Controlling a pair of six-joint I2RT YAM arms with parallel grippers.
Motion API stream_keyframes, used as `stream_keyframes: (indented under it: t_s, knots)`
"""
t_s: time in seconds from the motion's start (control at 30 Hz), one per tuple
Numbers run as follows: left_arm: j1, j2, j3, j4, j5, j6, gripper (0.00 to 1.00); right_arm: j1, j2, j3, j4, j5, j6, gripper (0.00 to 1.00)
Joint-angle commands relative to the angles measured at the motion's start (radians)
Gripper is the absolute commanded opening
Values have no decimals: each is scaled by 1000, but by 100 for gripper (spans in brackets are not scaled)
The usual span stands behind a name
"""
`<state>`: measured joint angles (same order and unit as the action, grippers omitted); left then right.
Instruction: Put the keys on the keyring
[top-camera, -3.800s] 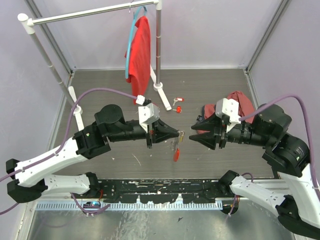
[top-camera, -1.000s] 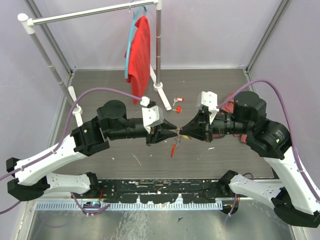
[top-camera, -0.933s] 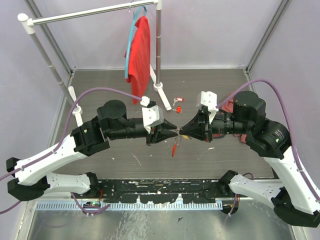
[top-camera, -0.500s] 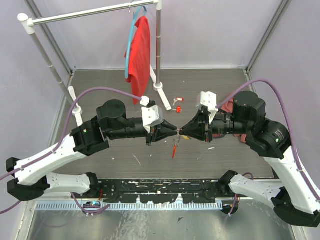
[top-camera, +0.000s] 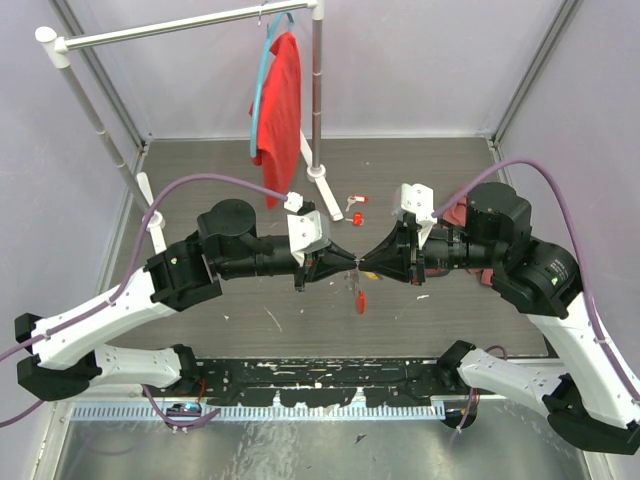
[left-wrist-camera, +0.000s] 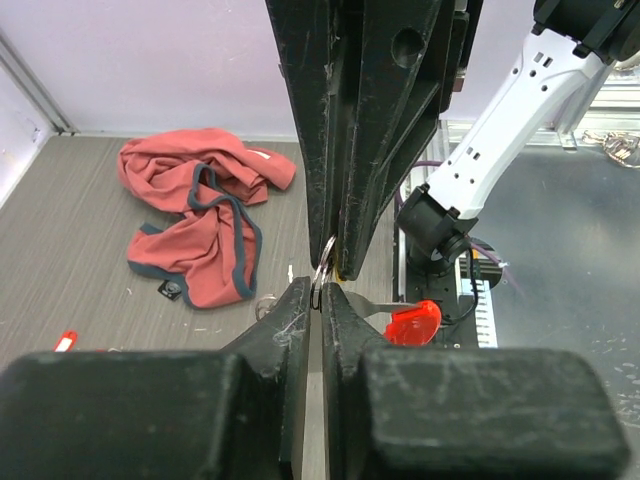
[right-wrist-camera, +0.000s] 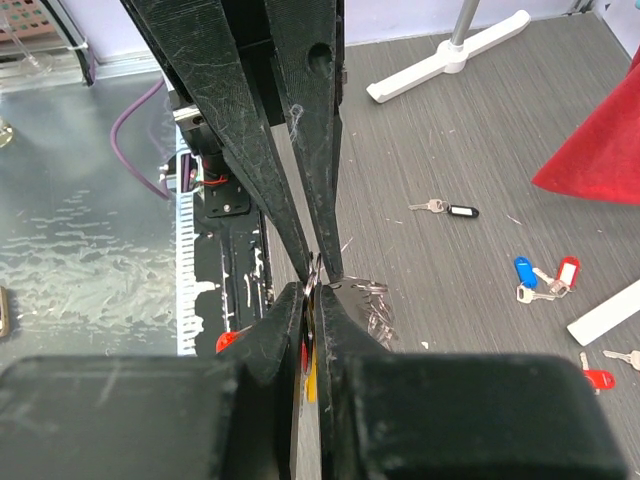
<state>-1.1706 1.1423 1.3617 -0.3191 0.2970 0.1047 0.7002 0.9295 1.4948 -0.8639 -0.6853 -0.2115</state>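
Top external view tells most of it: the left fingers (top-camera: 348, 262) and right fingers (top-camera: 370, 264) are nose to nose above the middle of the desk (top-camera: 200, 170), tips touching. Both pairs are squeezed down to a sliver of a gap.

The keyring (top-camera: 360, 300) is pinched right at that meeting spot. Its small silver loop sits between the tips, and the long red plastic piece dangles off it, hanging free above the desk. Its long axis points toward 6 o'clock in this view. Both pairs look clamped on the loop, but honestly I can't tell which one is actually carrying it. There's also a bit of yellow tucked in by the tips, and I can't tell what it is.

Now the bit that matters. The loose keys (top-camera: 352, 206) lie flat on the desk at 12 o'clock from the fingertips, near but not under them, just beside the foot of the rack (top-camera: 325, 186). They sit pretty much dead between the two arms, so neither is clearly closer. Right wrist view shows them better: small silvery blades with black, blue and red plastic tags, scattered and pointing every which way.

My guess is that one arm has to keep the loop steady while the other lets go and grips again at the keyring.
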Motion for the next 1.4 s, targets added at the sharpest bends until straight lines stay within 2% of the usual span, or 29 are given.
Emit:
stream_keyframes:
  t_s: [0.0, 0.1, 0.17, 0.33, 0.53, 0.77, 1.07, 1.37]
  knots:
    - [-4, 4, 39, 23, 9, 2, 11, 3, -5, 32, 46, -7, -7, 1]
    - [-5, 4, 40, 23, 8, 1, 1, 4, -6, 30, 46, -7, -6, 1]
    - [-5, 2, 38, 22, 5, 0, 0, 4, -6, 31, 48, -6, -6, 1]
    - [-4, -8, 33, 24, -7, -2, 0, 4, -26, 18, 79, 4, 15, 29]
    - [-4, -17, 22, 25, -19, -4, 0, 4, -74, -27, 140, 17, 73, 39]
    - [-4, -21, 20, 26, -20, -5, 0, 5, -95, -65, 156, 75, 122, 41]
    - [-4, -21, 21, 29, -14, -6, 0, 5, -90, -78, 151, 74, 128, 41]
    - [-4, -19, 21, 28, -10, -8, 0, 5, -78, -76, 152, 67, 127, 31]
